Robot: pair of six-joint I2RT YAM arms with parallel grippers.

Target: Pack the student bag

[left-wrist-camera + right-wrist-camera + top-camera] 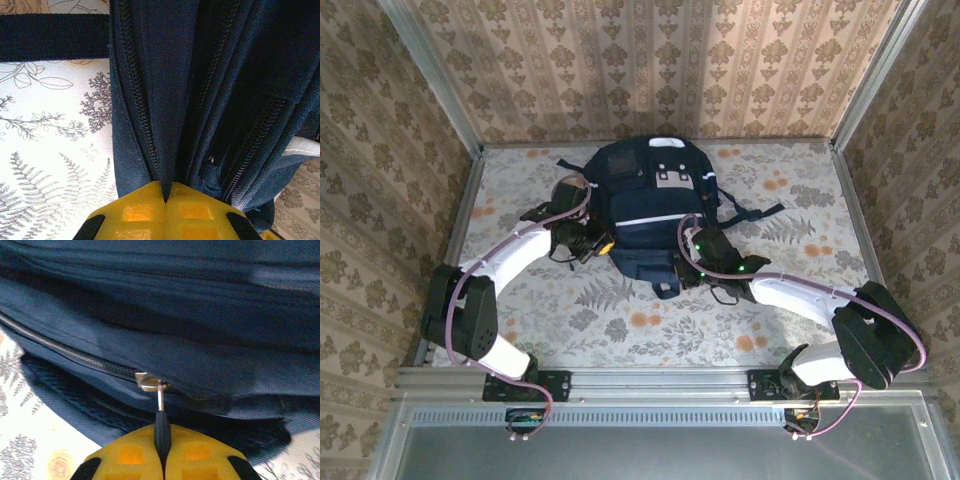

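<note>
Overhead, the bag [650, 200] lies on the tabletop [800, 210] between both arms. Left wrist: left jaws pressed together, apparently pinching a fold of bag fabric beside a zipper [138, 100]. Right wrist: right jaws pinching the zipper pull [160, 422].

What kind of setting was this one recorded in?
Likely a staged robot test booth, not a real room: damask-papered walls close in a leaf-print table edged by aluminium rails, with the student bag lying on it.
</note>
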